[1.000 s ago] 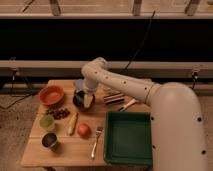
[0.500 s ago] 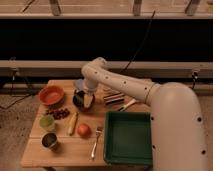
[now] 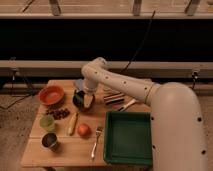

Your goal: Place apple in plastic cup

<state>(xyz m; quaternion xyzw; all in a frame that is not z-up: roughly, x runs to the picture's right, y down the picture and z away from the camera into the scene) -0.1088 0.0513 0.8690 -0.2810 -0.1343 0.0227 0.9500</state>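
Observation:
The apple (image 3: pixel 84 130) is a small orange-red fruit lying on the wooden table (image 3: pixel 65 152), left of centre near the front. The light-green plastic cup (image 3: pixel 47 123) stands upright to the apple's left, a short gap away. My gripper (image 3: pixel 86 99) hangs from the white arm above the middle of the table, behind the apple and apart from it, over a dark round object.
An orange-red bowl (image 3: pixel 51 94) sits at the back left, a dark grape cluster (image 3: pixel 61 113) beside the cup, a banana (image 3: pixel 73 123) left of the apple, a dark metal cup (image 3: pixel 50 141) front left, a fork (image 3: pixel 95 142), and a green bin (image 3: pixel 129 137) at right.
The gripper has not moved. The apple and the cup have not moved.

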